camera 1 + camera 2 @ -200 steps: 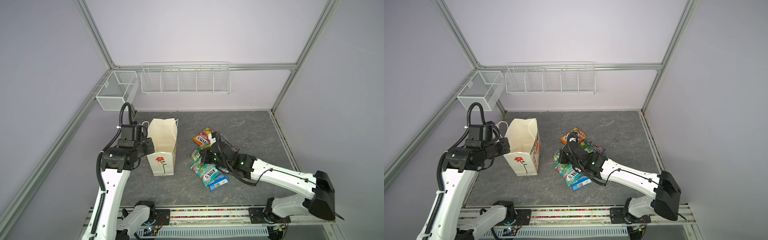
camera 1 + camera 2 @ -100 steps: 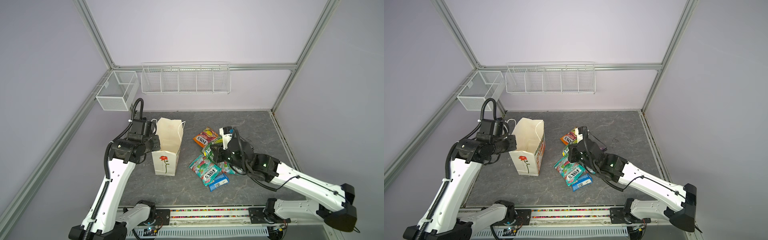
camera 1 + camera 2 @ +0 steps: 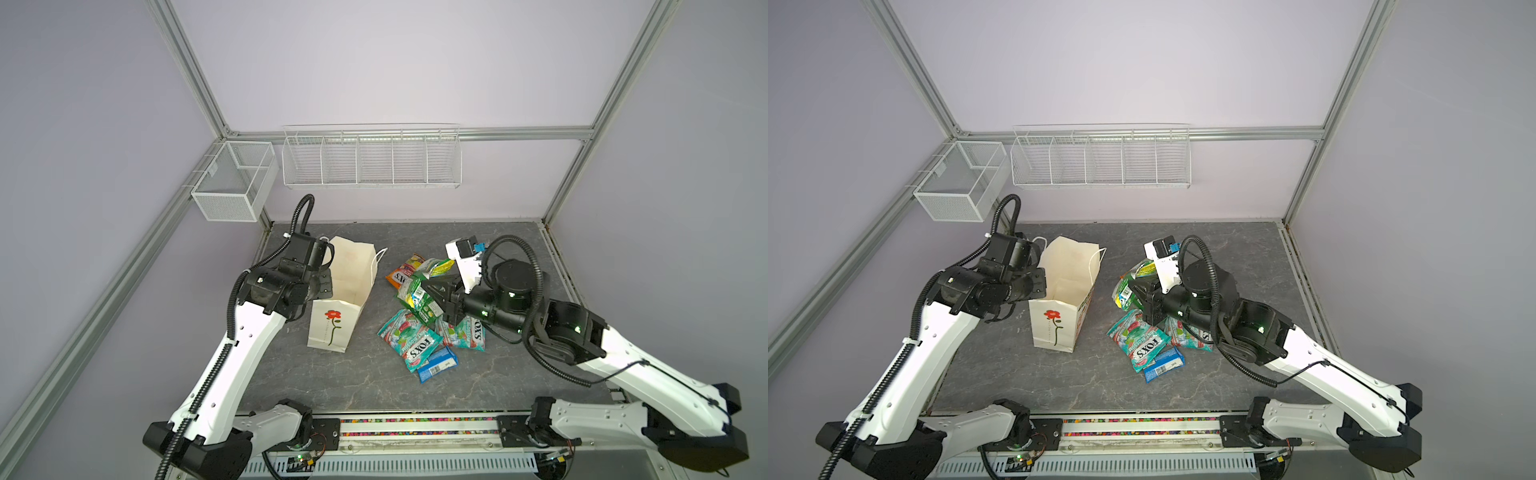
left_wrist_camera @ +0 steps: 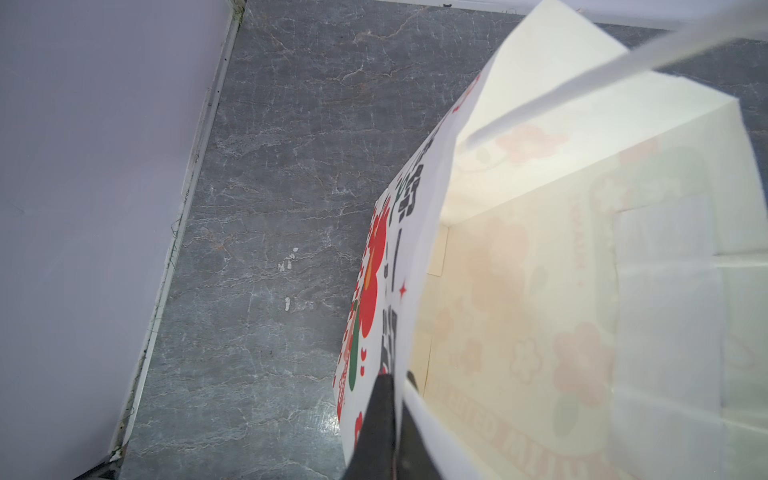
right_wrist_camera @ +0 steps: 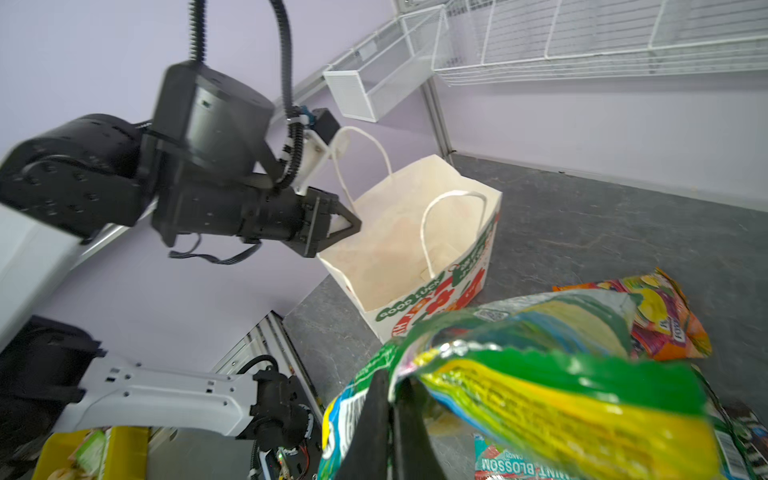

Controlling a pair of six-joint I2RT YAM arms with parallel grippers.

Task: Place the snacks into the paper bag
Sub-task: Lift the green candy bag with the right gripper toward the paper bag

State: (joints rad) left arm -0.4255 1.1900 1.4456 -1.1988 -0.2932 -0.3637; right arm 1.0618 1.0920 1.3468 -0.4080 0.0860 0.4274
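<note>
now left gripper [image 4: 394, 384] pinched on paper bag [image 3: 330, 332] rim, bag mouth open; right gripper [image 5: 392, 395] clamped on green packet [image 3: 417, 296], held abv other snacks [image 3: 415, 347].

FOX'S, bold on the teal packet [image 3: 409, 340] mid-frame in a top view; GOOD LUCK on the paper bag [image 5: 390, 249]; MINT BLOSSOM on a teal wrapper [image 5: 515, 465].

**Setting:** robotics laboratory test cell.

**Evidence:**
- Enclosure of aluminium frame rails [image 3: 191, 75] with plain lilac wall panels [image 3: 395, 62].
- Grey stone-patterned counter [image 3: 365, 386].
- Two white-and-black robot arms, left arm [image 3: 245, 340] and right arm [image 3: 648, 374], mounted on a base rail [image 3: 415, 428] at the counter's front edge.
- Exposed circuit board [image 3: 305, 458] and cabling beneath.
- White wire basket [image 3: 370, 160] and mesh box [image 3: 226, 195] hung on the frame.
</note>
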